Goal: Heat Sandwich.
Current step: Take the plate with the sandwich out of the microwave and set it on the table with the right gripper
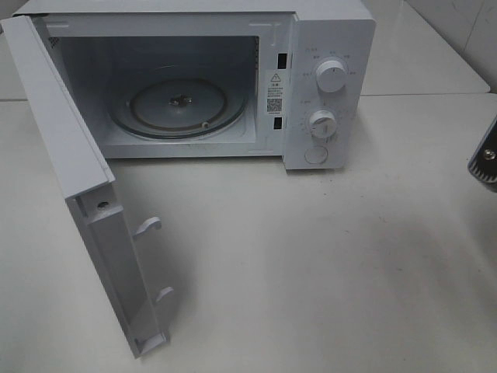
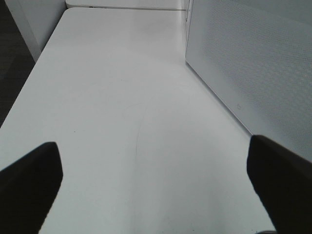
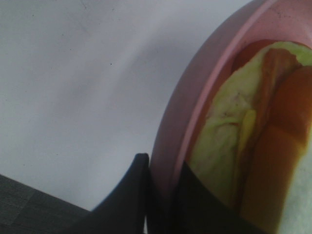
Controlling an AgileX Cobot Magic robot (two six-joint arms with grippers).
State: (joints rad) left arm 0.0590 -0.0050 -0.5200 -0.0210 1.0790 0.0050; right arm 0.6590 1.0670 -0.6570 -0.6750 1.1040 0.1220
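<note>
My right gripper [image 3: 163, 195] is clenched on the rim of the pink plate [image 3: 195, 97] — one finger under the outside of the rim, the other over its inner side — and the sandwich [image 3: 229, 141] lies on that plate just past my fingertips, yellowish bread with an orange-brown layer. Its long side appears to run away from my jaws along the plate, though I see it too close to be sure. In the high view only a dark sliver of my right arm [image 1: 485, 159] shows at the right edge; the plate and the sandwich are out of frame there.

My left gripper [image 2: 151, 180] hangs released, jaws spread wide over the bare white table [image 2: 122, 97] and holding nothing, with the outer face of the microwave door [image 2: 253, 63] just beside it.

The microwave [image 1: 330, 85] stands at the back of the table with its door [image 1: 74, 179] swung fully open to the left, and the glass turntable [image 1: 177, 107] inside is bare. So the cavity lies to the left of my right arm and further back — that is the relation that matters. I judge the plate has to travel leftward and in through the opening, kept level so the sandwich does not slide. The right arm already has the load; the left is nearer the door and better placed to close it afterwards.
</note>
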